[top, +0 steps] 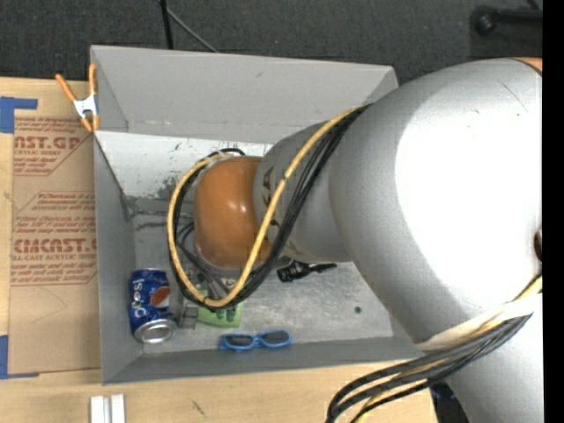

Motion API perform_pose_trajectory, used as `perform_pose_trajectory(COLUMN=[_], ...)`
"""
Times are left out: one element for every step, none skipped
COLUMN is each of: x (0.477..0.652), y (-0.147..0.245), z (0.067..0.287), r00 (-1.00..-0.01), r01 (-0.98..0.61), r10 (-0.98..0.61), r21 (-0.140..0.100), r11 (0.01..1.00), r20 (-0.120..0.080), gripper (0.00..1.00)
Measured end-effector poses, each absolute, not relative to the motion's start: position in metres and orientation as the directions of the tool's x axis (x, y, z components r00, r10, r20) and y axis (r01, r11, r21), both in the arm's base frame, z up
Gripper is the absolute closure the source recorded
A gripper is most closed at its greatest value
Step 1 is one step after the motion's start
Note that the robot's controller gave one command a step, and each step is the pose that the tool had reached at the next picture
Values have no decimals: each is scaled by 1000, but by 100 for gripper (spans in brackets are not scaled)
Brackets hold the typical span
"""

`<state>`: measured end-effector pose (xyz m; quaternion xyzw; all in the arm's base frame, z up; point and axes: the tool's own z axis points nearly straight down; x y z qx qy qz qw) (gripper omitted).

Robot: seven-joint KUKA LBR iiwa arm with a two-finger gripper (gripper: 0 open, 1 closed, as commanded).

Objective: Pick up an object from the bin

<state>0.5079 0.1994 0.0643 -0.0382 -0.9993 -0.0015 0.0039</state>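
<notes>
Overhead, my arm (441, 201) dips into the bin (113, 236) with blue can (150, 305), green block (218, 315), sunglasses (256, 340); tool (198, 294) state I cannot tell.

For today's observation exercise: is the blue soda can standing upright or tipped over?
Tipped over: the blue soda can lies lengthwise, printed side facing up.

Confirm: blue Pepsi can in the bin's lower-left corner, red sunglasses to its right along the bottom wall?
The sunglasses are blue, not red; the camera view shows it. The rest stands: blue Pepsi can in the bin's lower-left corner, sunglasses to its right along the bottom wall.
</notes>
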Motion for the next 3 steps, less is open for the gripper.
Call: perform_pose_trajectory(x=[508,509,509], y=[201,202,203], z=[109,151,152], r00=[-997,-997,-997], r01=[75,73,71], r10=[75,73,71], r21=[3,4,2], r11=[997,997,997], r20=[-3,-4,0], gripper=[100,100,100])
